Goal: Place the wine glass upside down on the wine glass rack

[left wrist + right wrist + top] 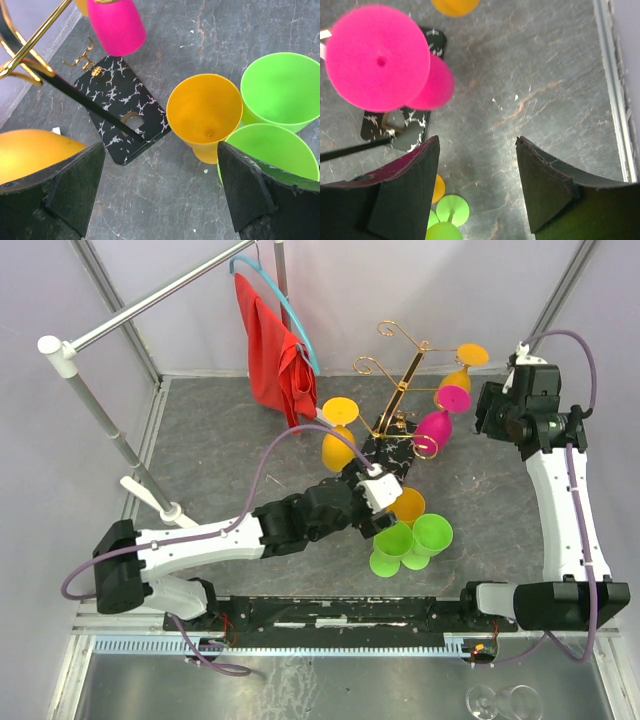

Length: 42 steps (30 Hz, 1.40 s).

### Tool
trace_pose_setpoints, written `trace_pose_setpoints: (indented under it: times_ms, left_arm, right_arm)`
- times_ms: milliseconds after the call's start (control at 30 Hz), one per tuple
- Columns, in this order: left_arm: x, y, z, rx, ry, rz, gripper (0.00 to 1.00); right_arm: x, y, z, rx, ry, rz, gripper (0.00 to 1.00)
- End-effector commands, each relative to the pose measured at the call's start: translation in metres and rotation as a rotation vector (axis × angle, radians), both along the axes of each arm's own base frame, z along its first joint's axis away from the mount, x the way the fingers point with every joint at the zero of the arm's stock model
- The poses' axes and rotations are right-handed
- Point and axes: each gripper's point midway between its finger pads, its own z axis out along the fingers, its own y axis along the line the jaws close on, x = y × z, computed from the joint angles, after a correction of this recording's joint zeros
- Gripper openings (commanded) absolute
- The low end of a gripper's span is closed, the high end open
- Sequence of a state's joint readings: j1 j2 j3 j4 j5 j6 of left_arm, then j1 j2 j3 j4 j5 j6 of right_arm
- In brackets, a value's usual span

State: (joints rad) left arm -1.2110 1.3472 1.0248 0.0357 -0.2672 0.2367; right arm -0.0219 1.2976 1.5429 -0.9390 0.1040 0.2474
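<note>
Left end effector, green glasses alongside

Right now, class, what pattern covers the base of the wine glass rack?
The rack base is black with white marble veins, clearest in the left wrist view.

I am working in a robot lab test cell: pale panel walls are boxing in my grey table, a metal post is standing at ten o'clock, and purple cables are trailing from my arms.
</note>
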Motion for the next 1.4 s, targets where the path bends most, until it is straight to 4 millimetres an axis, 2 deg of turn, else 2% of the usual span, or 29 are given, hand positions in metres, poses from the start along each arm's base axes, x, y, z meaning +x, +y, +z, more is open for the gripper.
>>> trace_pose_setpoints:
  times_ms: [0, 200, 333, 533, 700, 767, 867, 967, 1200, 1367]
  left_arm:
    - [0.009, -0.013, 0.023, 0.005, -0.067, 0.018, 0.99]
    - [0.034, -0.020, 0.020, 0.084, -0.061, 0.154, 0.99]
    - [0.038, -0.032, 0.015, 0.112, -0.027, 0.174, 0.99]
    - [0.028, -0.037, 0.014, 0.095, 0.028, 0.126, 0.99]
    - [0.014, -0.032, 0.012, 0.124, 0.091, 0.075, 0.99]
    - [0.007, -0.031, 0.011, 0.133, 0.117, 0.047, 0.99]
    - [-0.001, -0.027, 0.014, 0.139, 0.144, 0.024, 0.99]
    - [-0.006, -0.023, 0.021, 0.126, 0.157, 0.011, 0.99]
    - [-0.003, -0.019, 0.029, 0.124, 0.161, 0.047, 0.99]
    - [0.005, -0.022, 0.038, 0.092, 0.179, 0.110, 0.99]
  right_arm:
    - [-0.008, 0.006, -0.010, 0.031, -0.020, 0.025, 0.70]
    - [-0.026, 0.006, -0.023, 0.027, 0.000, 0.024, 0.69]
    - [-0.037, 0.003, -0.033, 0.006, 0.030, 0.019, 0.69]
    - [-0.049, 0.004, -0.043, 0.003, 0.057, 0.032, 0.70]
    - [-0.061, 0.014, -0.044, 0.038, 0.065, 0.080, 0.69]
    - [-0.067, 0.012, -0.045, 0.026, 0.071, 0.077, 0.69]
    - [-0.073, 0.011, -0.047, 0.017, 0.095, 0.083, 0.69]
    - [-0.079, 0.021, -0.052, 0.049, 0.131, 0.130, 0.67]
    - [-0.101, 0.056, -0.056, 0.179, 0.186, 0.304, 0.56]
    - [-0.123, 0.060, -0.059, 0.180, 0.246, 0.354, 0.55]
